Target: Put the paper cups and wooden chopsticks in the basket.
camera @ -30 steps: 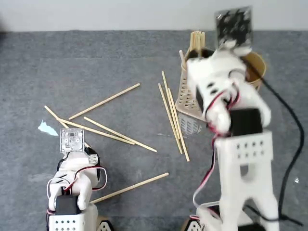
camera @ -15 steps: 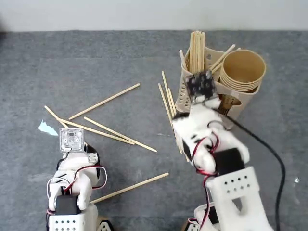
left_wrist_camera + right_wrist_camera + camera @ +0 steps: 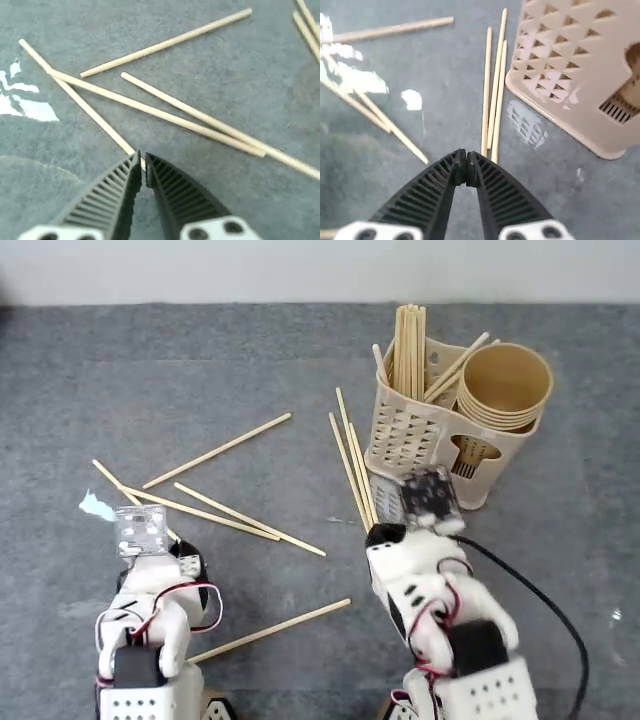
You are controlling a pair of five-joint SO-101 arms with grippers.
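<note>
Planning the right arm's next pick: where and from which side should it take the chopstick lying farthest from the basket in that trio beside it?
Probably its near end, from straight above, across the stick's width. The chopstick lies flat; that end sits just ahead of the right gripper, clear of the basket wall.

Even, soft light; faint shadows beside the chopsticks (image 3: 217,451); pale glare patches on the grey table (image 3: 445,60)

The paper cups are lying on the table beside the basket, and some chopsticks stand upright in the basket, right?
No. The high view shows the paper cups stacked inside the basket, not lying on the table. Some chopsticks do stand upright in the basket.
</note>
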